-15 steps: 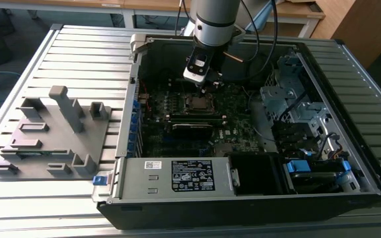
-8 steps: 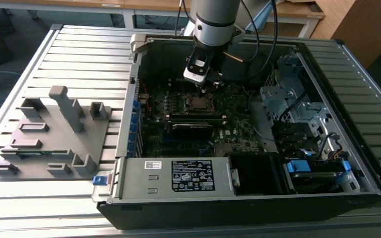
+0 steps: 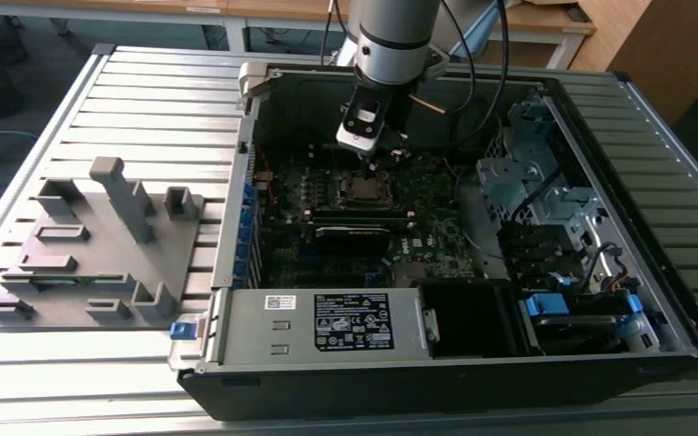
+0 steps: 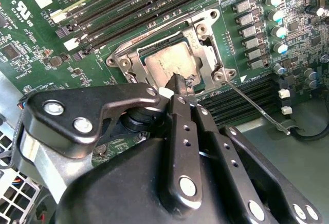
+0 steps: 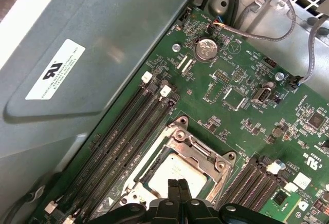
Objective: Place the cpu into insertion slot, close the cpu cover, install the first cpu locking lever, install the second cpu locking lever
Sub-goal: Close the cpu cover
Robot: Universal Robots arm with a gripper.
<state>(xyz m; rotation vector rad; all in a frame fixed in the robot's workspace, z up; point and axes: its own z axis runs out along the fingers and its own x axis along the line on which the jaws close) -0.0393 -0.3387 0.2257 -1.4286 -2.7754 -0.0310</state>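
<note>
Lever (image 4: 254, 106) swung out, second wrist view; cpu (image 4: 164, 59) seated.

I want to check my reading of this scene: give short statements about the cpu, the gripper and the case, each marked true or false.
1. The cpu cover lies down around the cpu. True.
2. The gripper has its fingers spread wide. False: they are together, tips just over the cpu.
3. The computer case lies open side up on a slatted table. True.
4. The gripper hangs outside the case. False: it is inside, above the cpu.
</note>
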